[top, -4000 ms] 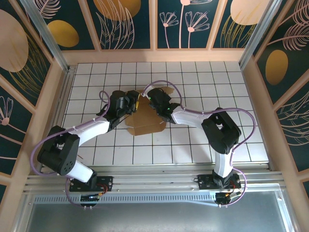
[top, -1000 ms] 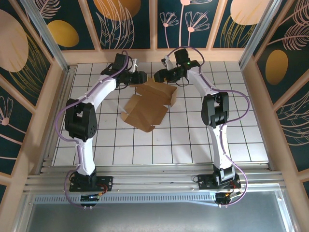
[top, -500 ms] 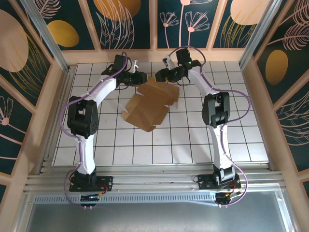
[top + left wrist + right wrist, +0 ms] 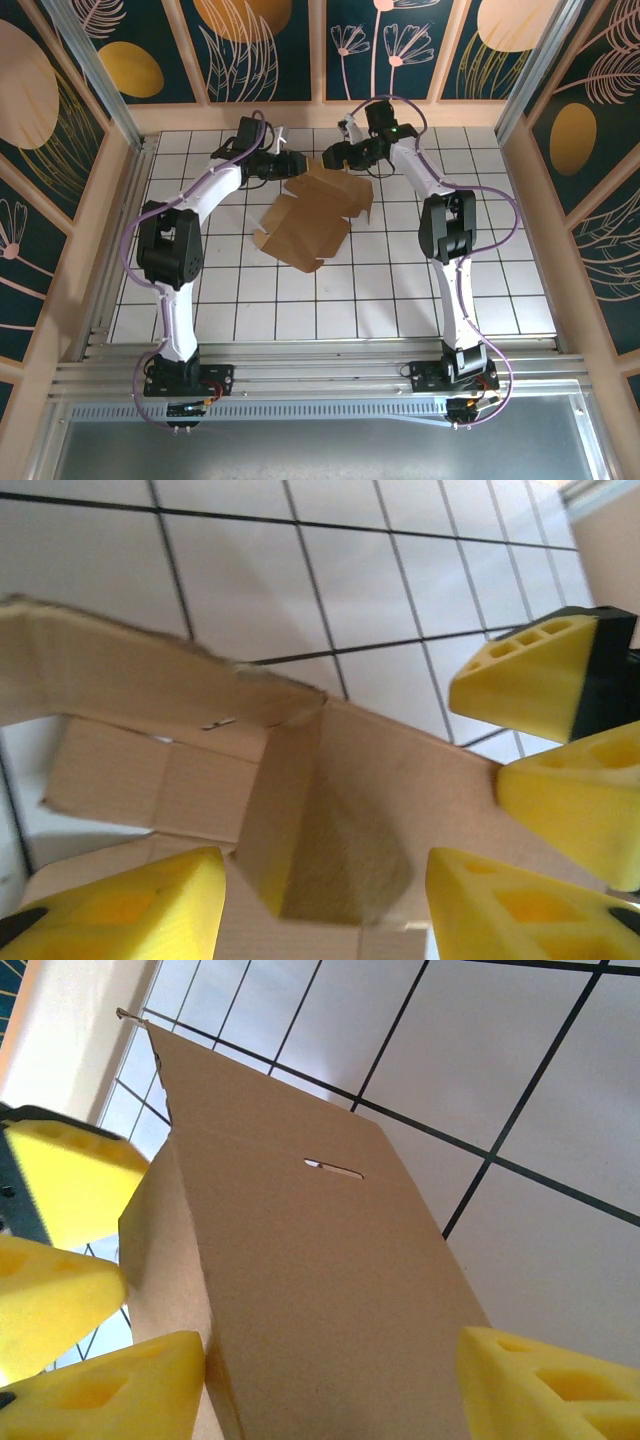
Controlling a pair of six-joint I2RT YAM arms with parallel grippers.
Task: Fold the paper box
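- The paper box (image 4: 308, 222) is plain brown cardboard with unprinted faces. It is a die-cut sheet lying mostly flat on the white tiled tabletop (image 4: 400, 290), in the far-centre part.
- Its far end stands up as raised flaps between the two arms.
- The left end effector (image 4: 290, 163) is at the far-left corner of the sheet. In its wrist view the yellow fingers (image 4: 120, 905) are spread apart, with a folded cardboard corner between them and no grip on it.
- The right end effector (image 4: 333, 157) faces it from the other side, jaws apart.
- Its fingers (image 4: 550, 1385) straddle an upright panel with a small slot (image 4: 335, 1170).
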